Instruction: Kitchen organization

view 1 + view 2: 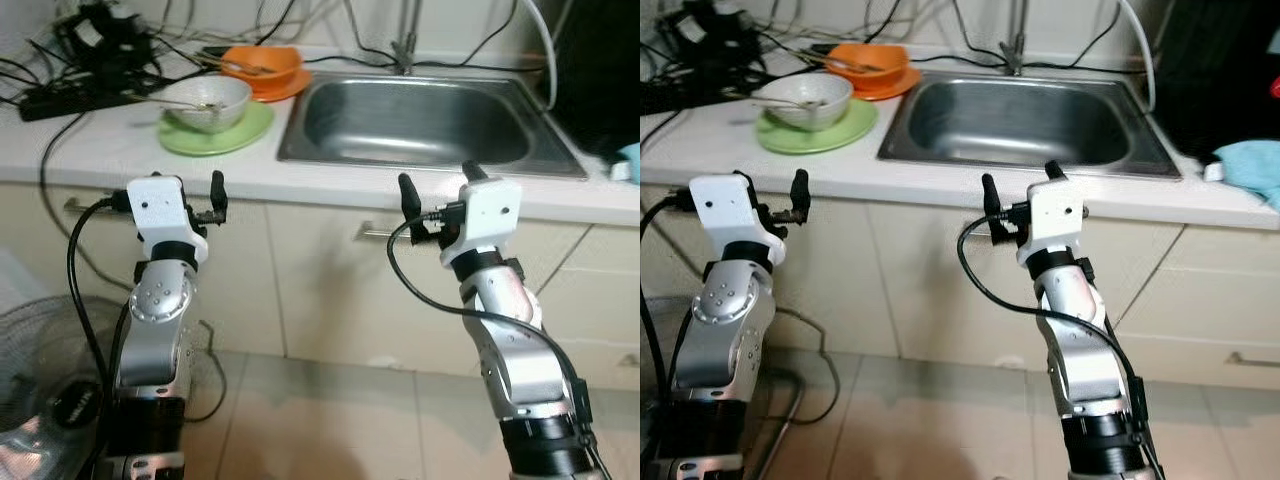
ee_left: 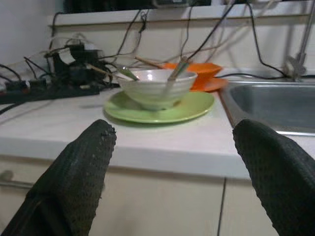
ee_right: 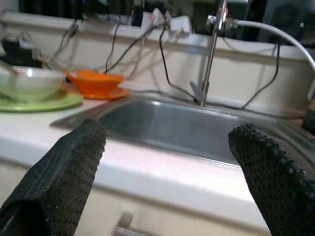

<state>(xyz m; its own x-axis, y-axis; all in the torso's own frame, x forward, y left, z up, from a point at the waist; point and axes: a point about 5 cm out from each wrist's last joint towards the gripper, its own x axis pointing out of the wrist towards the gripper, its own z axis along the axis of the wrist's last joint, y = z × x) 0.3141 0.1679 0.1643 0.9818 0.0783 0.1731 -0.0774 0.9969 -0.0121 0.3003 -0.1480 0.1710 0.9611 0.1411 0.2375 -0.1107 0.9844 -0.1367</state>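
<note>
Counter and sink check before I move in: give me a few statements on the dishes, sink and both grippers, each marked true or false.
1. The white bowl sits on the green plate. True.
2. The sink holds a stack of dishes. False: its basin looks empty.
3. The left gripper is shut on the bowl. False: it is open, short of the counter.
4. The right gripper is open, facing the sink. True.
5. The orange bowl lies behind the white bowl. True.

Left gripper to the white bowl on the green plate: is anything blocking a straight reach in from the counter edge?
Nothing visible blocks it. The left gripper is open, short of the counter edge, facing the white bowl on the green plate. Bare counter lies between. Utensils stick out of the bowl, and cables lie off to its left.
</note>
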